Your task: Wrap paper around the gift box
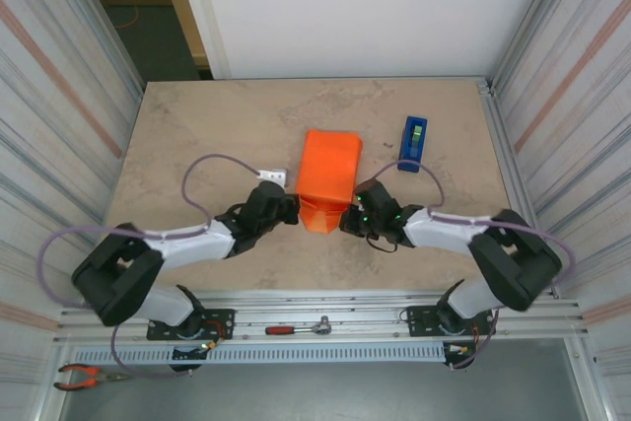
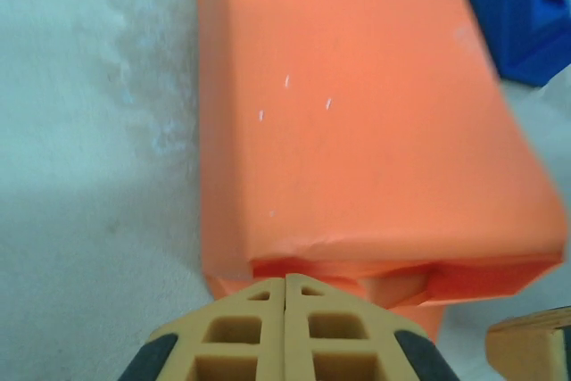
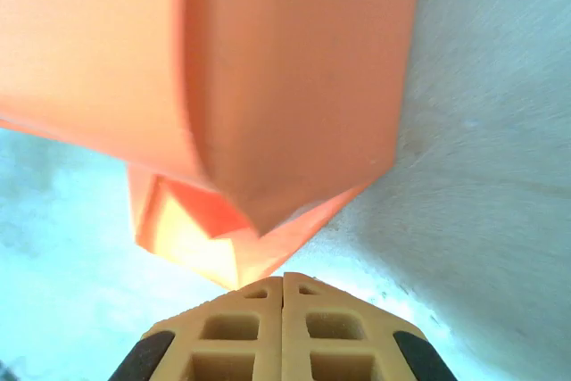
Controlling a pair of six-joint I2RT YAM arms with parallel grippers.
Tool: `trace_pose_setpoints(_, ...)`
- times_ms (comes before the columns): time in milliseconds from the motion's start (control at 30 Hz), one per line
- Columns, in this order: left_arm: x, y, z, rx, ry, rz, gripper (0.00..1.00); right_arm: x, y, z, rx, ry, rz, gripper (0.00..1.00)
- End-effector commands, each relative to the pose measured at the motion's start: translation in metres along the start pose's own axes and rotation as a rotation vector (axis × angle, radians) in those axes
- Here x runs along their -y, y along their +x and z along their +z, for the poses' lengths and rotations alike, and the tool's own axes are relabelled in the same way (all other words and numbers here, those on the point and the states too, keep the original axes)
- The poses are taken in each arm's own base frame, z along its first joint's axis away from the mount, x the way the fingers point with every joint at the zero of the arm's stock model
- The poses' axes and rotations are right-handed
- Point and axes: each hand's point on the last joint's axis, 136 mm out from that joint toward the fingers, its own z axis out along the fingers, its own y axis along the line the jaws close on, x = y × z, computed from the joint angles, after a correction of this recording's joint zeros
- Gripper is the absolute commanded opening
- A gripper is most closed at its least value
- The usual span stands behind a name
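The left gripper (image 2: 285, 285) was seen shut, fingers pressed together, at the near folded end of the paper (image 1: 329, 170). The right gripper (image 3: 283, 281) was likewise shut beside that end's loose flap. The paper, folded into a boxy parcel, was laid mid-frame in the top view, with a blue tape dispenser (image 1: 414, 142) apart at its upper right.

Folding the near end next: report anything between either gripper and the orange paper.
Nothing visible does. The left gripper and right gripper, both shut, sit right at the near flap of the bright orange paper; the blue tape dispenser stands aside.
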Motion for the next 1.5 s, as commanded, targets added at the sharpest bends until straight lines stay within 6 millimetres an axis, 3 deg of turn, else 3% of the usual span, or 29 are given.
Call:
trace_pose_setpoints(0, -0.011, -0.014, -0.006, -0.03, -0.003, -0.034, 0.15, 0.009, -0.022, -0.033, 0.042, 0.04, -0.011, 0.0)
trace_pose_setpoints(100, -0.015, -0.03, 0.002, -0.05, 0.037, -0.056, 0.28, 0.026, -0.047, -0.055, 0.087, 0.06, 0.039, 0.0)
trace_pose_setpoints(267, -0.013, -0.048, 0.025, -0.099, 0.107, -0.051, 0.47, 0.048, -0.083, -0.063, 0.081, 0.013, 0.153, 0.01)
trace_pose_setpoints(433, 0.001, -0.051, 0.052, -0.177, 0.192, -0.055, 0.54, 0.048, -0.104, -0.041, 0.008, -0.033, 0.201, 0.0)
trace_pose_setpoints(633, 0.01, -0.04, 0.071, -0.232, 0.256, -0.098, 0.55, 0.043, -0.112, -0.012, -0.055, -0.041, 0.198, 0.0)
trace_pose_setpoints(933, 0.021, -0.01, 0.062, -0.26, 0.275, -0.111, 0.55, 0.025, -0.102, 0.025, -0.181, -0.051, 0.144, 0.0)
trace_pose_setpoints(1200, 0.039, 0.014, 0.042, -0.23, 0.262, -0.118, 0.55, 0.007, -0.104, 0.037, -0.214, -0.078, 0.111, 0.0)
trace_pose_setpoints(1367, 0.045, 0.014, 0.029, -0.175, 0.231, -0.121, 0.55, -0.001, -0.11, 0.036, -0.203, -0.089, 0.105, 0.0)
trace_pose_setpoints(1467, 0.037, 0.001, 0.02, -0.122, 0.185, -0.112, 0.56, 0.002, -0.118, 0.028, -0.18, -0.083, 0.107, 0.0)
